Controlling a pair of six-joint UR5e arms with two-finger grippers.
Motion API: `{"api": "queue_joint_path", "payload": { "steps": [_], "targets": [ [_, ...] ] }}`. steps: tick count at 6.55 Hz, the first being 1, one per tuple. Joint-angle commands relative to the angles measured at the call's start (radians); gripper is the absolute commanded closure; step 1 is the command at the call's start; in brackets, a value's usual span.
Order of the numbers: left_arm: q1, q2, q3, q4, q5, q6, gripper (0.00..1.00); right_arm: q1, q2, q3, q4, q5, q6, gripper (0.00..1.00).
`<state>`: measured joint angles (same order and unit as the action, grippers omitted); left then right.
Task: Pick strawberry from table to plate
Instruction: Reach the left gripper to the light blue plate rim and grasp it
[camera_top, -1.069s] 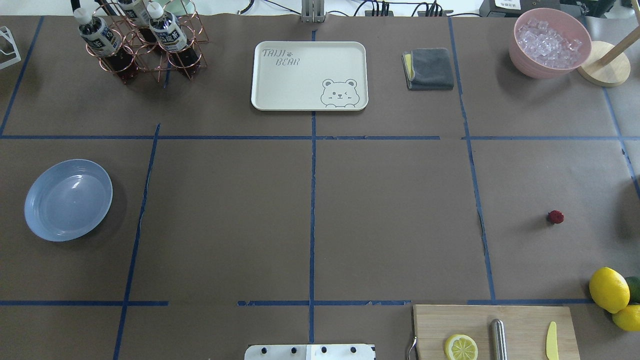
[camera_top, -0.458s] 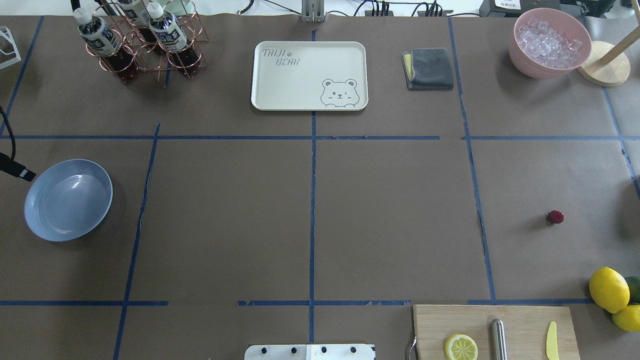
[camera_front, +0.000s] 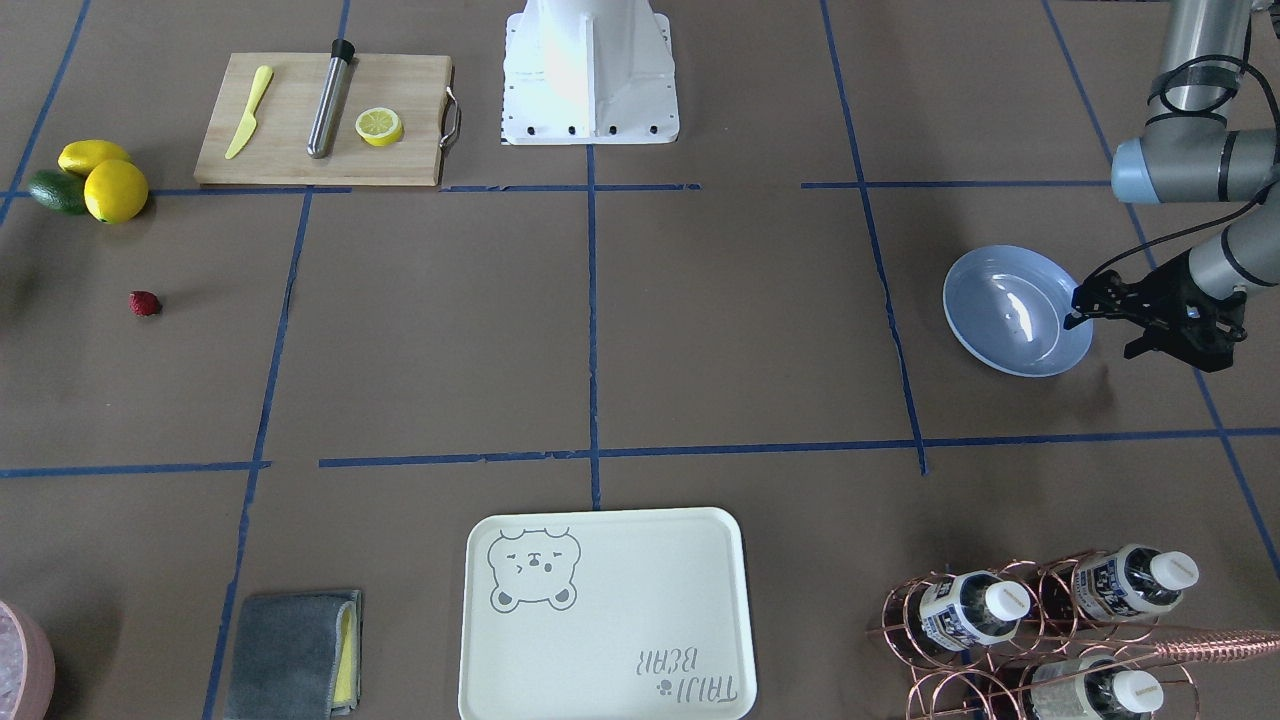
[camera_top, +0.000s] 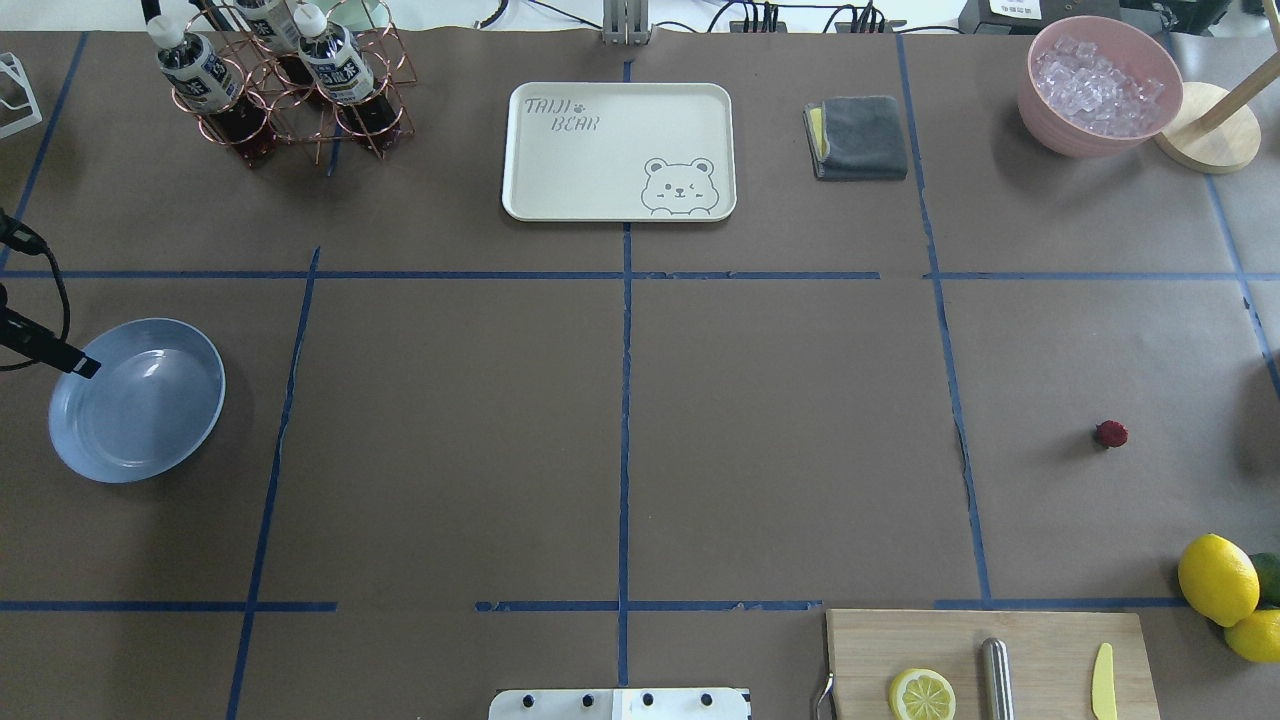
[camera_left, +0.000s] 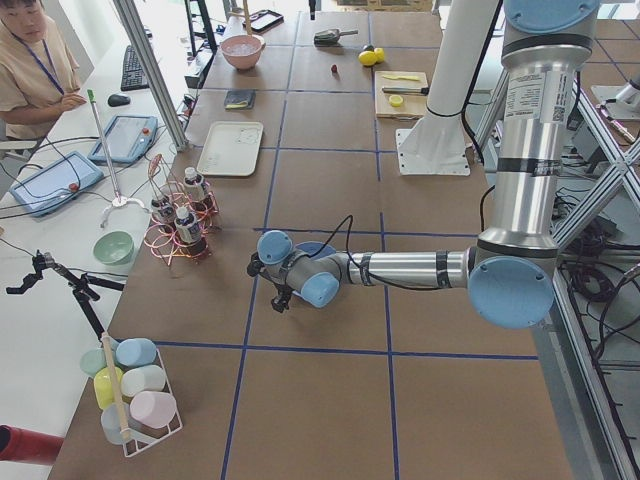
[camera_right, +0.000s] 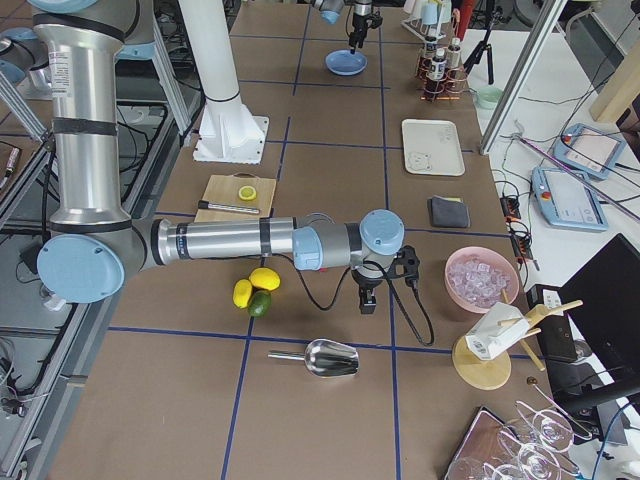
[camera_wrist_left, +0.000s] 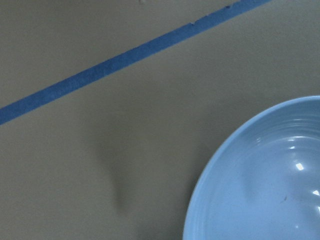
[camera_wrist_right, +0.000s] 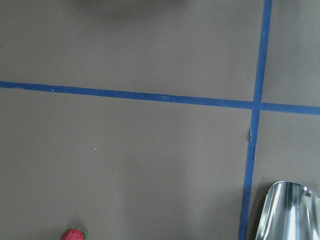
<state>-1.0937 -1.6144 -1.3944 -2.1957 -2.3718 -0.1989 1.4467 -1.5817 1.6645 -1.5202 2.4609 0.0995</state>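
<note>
Since the only readable writing is "TAIJI BEAR" on the cream tray (camera_top: 618, 150), next to its bear print, note that first; the bottles (camera_top: 200, 70) in the copper rack have labels too small to read.

The table (camera_top: 780, 430) is brown paper crossed by blue tape lines. The strawberry (camera_top: 1111, 434) lies bare on it on the robot's right side, apart from the lemons (camera_top: 1217, 578) and the cutting board (camera_top: 1040, 650). The plate (camera_top: 137, 420) sits well apart at the robot's left edge, with nothing in it.

The left gripper (camera_front: 1170, 335) hangs just beside the plate's outer rim; its wrist view shows only the rim, paper and one tape line, no fingers, but it is still wide open. The right gripper (camera_right: 367, 300) shows only in the two side views, pointing down near the lemons; it is wide open too. Its wrist view catches the strawberry at the bottom edge and a metal scoop (camera_wrist_right: 287, 210) at the lower right corner.

A wide bare stretch of paper separates strawberry and plate. The ice bowl (camera_top: 1100, 85), grey cloth (camera_top: 860, 137) and tray sit along the far edge. A person (camera_left: 30, 60) sits at a side desk beyond that edge.
</note>
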Motion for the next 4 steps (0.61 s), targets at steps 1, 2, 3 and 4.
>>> {"api": "queue_joint_path", "payload": {
  "steps": [1,2,3,4],
  "targets": [
    [0.024,-0.001,0.002,-0.001,0.005,-0.002,0.12,-0.002,0.0,0.0,0.0,0.001,0.002,0.0],
    [0.026,-0.002,0.002,0.001,0.005,-0.002,0.21,-0.002,0.0,0.0,0.0,0.003,0.002,0.0],
    [0.031,-0.002,0.002,0.001,0.006,-0.004,0.43,-0.002,0.0,0.0,-0.002,0.003,0.002,0.0],
    [0.032,-0.002,0.0,0.001,0.006,-0.002,0.94,-0.002,0.0,0.0,-0.002,0.003,0.002,0.0]
  ]
}}
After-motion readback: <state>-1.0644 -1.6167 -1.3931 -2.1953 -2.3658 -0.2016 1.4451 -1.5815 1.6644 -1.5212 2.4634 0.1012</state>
